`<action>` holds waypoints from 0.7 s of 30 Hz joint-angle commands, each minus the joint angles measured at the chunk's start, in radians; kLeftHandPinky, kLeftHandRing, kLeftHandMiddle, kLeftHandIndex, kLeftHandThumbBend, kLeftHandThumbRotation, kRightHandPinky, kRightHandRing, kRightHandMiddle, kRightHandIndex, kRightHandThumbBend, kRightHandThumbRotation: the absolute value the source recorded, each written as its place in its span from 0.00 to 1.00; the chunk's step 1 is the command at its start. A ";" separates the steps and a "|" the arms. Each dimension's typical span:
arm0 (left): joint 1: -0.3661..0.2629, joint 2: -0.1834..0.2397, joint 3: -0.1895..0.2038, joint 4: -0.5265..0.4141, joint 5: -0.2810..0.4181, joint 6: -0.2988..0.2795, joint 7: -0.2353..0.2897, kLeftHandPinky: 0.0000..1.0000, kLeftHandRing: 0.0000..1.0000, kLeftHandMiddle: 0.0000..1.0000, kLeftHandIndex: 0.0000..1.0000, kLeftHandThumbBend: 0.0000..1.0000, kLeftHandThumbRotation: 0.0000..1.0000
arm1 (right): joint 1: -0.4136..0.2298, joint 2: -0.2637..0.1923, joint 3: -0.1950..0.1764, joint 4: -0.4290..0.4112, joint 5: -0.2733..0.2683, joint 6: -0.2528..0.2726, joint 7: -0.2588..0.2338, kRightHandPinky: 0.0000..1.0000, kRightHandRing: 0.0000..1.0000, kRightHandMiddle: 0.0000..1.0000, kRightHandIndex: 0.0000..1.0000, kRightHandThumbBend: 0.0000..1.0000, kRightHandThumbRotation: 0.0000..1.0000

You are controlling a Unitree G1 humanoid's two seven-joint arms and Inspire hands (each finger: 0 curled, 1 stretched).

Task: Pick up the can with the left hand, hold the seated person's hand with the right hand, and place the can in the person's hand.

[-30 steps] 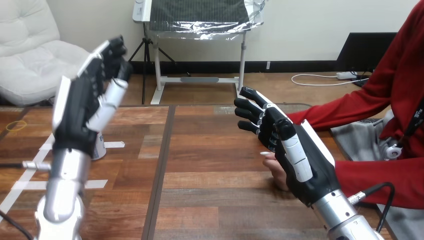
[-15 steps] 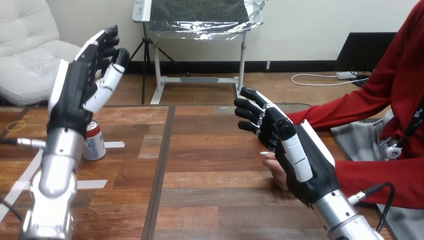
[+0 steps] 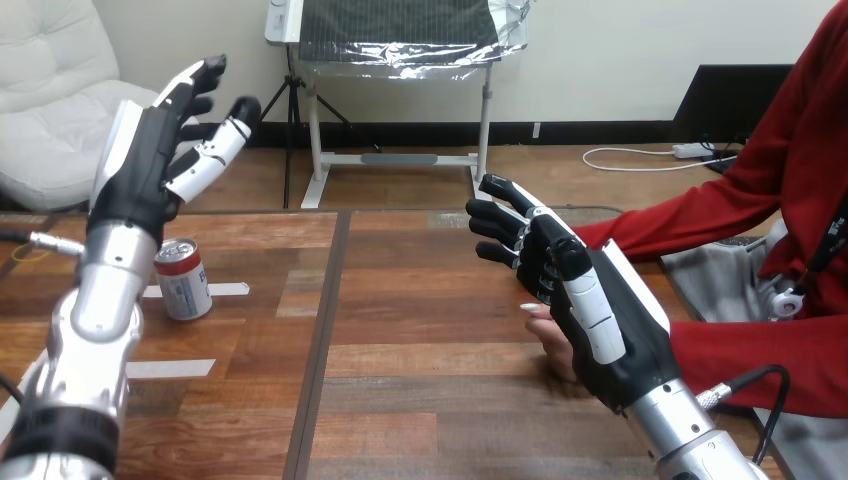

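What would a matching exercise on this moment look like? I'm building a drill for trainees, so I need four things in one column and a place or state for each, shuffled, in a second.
Column one:
1. can
2. left hand
3. right hand
4. person's hand

Column two:
A. raised in the air, fingers straight, holding nothing
B. peeking out from beneath a robot hand
C. upright on the left part of the table, untouched
D. over the person's hand, fingers extended

Pairs: 1-C, 2-A, 3-D, 4-B
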 commanded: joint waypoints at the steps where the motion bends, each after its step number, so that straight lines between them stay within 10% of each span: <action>1: -0.156 0.052 -0.044 0.103 0.049 0.045 0.029 0.84 0.90 0.92 0.91 0.49 0.66 | -0.057 -0.009 -0.018 -0.027 0.021 -0.003 -0.005 0.88 0.90 0.89 0.93 0.76 1.00; 21: -0.347 0.098 -0.188 0.366 0.220 0.230 0.116 0.82 0.91 0.92 0.92 0.56 0.60 | -0.051 -0.011 -0.021 -0.030 0.033 -0.006 0.010 0.88 0.89 0.87 0.92 0.75 1.00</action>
